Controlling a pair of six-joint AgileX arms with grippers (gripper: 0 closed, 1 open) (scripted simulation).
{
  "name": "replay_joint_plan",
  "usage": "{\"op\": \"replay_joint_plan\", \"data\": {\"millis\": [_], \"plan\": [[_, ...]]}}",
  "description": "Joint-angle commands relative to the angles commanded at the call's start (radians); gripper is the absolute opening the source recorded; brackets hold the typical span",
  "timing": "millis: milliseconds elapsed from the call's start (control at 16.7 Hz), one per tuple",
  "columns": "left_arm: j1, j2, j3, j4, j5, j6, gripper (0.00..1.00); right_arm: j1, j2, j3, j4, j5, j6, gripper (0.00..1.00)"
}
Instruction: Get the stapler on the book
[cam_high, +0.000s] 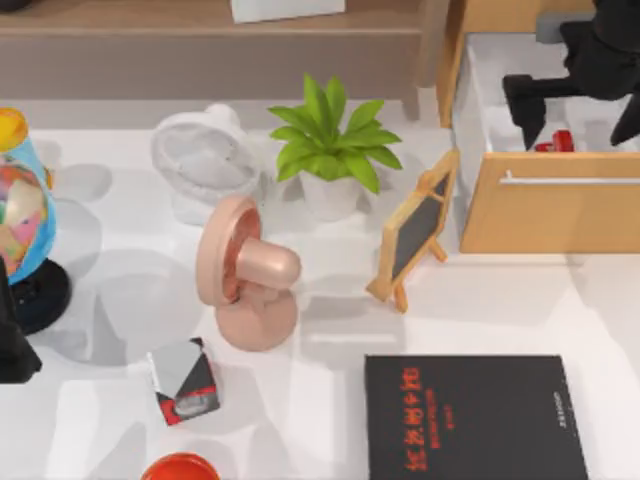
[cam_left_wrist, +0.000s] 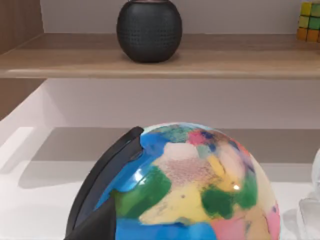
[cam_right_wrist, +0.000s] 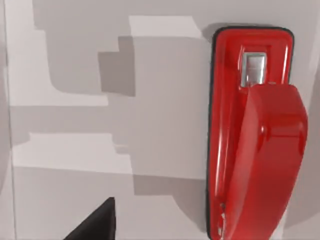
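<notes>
Stapler (cam_high: 553, 141) lies half hidden behind the open drawer's front (cam_high: 550, 200).

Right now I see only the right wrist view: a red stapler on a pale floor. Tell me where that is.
Observer: The stapler lies inside an open wooden drawer at the upper right of the top view.
Operator: Give me the book's place.
Observer: The black book lies flat on the table at the top view's bottom edge, right of centre, below the drawer front.
Operator: Report my claw.
Observer: The right claw hangs over the drawer, its fingers open to either side of the stapler.
</notes>
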Motion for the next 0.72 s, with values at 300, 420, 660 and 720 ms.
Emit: {"op": "replay_joint_plan", "data": {"millis": [300,420,660,720], "plan": [[0.000,0.000,0.000,0.000,0.000,0.000,1.00,0.000,-0.021,-0.055,0.034,0.001,0.003,1.00],[0.000,0.000,0.000,0.000,0.000,0.000,1.00,-0.001,-0.026,-0.078,0.053,0.001,0.002,1.00],[0.000,0.000,0.000,0.000,0.000,0.000,1.00,-0.001,-0.019,-0.113,0.092,0.001,0.001,1.00],[0.000,0.000,0.000,0.000,0.000,0.000,1.00,-0.001,-0.014,-0.118,0.101,0.001,0.001,1.00]]}}
